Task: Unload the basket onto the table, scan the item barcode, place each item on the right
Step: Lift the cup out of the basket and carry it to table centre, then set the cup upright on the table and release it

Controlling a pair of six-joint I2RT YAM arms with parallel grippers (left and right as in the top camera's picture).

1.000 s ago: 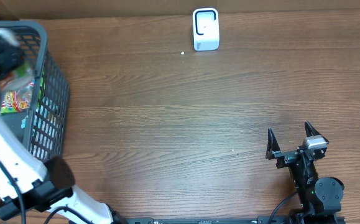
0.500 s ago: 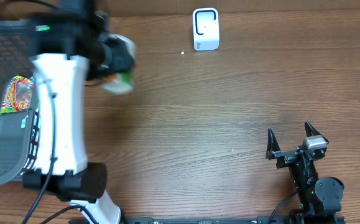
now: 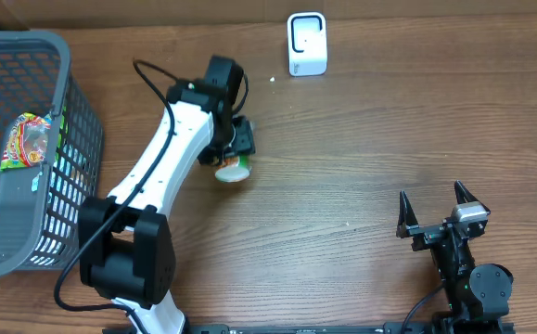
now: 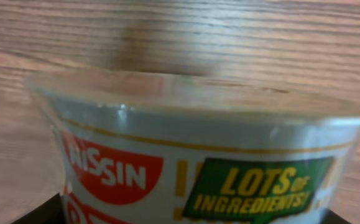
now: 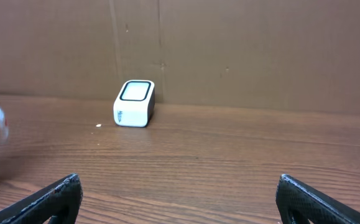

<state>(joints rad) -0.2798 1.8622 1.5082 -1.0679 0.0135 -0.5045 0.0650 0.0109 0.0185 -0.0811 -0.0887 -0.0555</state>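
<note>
Left pincer [image 3: 236,148] is clenched on the noodle cup [image 3: 233,170], left of centre over the worktop [image 3: 342,186] and well short of the white scanner [image 3: 306,43] at the far edge; we cannot tell whether the cup touches the wood. Right pincer [image 3: 432,211] stands released at the near right, well apart from everything. We judge the cup light, its wall thin and springy, with a smooth printed wrap that could slip or dent. A modest squeeze across the mid-body suits it, leaving the printed side free to face the scanner. From overhead we get the whole layout: cup, scanner, and the grey basket [image 3: 81,130] at the left with a snack packet [image 3: 25,141] inside, though the cup's print is unreadable there. The left wrist view gives the label close up, a red Nissin logo and a green banner, but no barcode and no scanner. The right wrist view shows the scanner low across the worktop, with only a pale blur at its left edge that may be the cup
</note>
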